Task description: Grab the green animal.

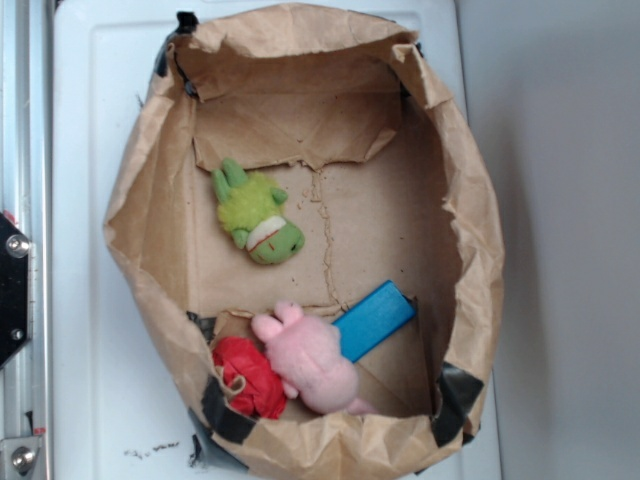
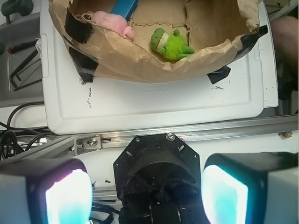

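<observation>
The fuzzy lime green animal (image 1: 258, 212) lies on the creased floor of a crumpled brown paper bag (image 1: 478, 215) atop a smooth white plastic tray (image 2: 149, 105), while the gripper (image 2: 147, 191), fingers spread wide, hangs well outside it.

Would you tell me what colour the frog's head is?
Darker green than its lime body, clearest in the exterior view.

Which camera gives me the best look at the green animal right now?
The exterior view: it looks straight down on the green animal, whole and unobstructed on the paper bag's floor. The wrist view shows it smaller and farther off, just behind the bag's near rim.
</observation>
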Tool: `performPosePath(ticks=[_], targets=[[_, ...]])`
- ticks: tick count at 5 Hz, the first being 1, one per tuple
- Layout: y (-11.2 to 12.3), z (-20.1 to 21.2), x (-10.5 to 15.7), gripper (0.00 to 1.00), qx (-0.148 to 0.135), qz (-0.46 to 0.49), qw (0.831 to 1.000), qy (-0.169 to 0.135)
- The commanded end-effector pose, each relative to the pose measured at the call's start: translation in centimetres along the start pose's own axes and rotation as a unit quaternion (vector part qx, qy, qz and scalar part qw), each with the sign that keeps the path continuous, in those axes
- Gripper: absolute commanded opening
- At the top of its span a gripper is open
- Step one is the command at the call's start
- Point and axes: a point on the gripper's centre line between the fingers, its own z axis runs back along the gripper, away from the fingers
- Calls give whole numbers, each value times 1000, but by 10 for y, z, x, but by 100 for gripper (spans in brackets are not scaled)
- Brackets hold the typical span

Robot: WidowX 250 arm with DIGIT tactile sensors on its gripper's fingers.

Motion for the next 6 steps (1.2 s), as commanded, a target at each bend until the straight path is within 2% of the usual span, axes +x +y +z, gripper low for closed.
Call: performPosePath(ticks=[1,2,3,4,6], targets=[[0,0,0,100,0,0,1000,0],[1,-18,13,100,31,-6,999,8],[-4,-34,16,100,45,-116,992,-5],[-3,-47,27,100,34,-188,982,1],[8,-62,65,100,31,-209,977,20]])
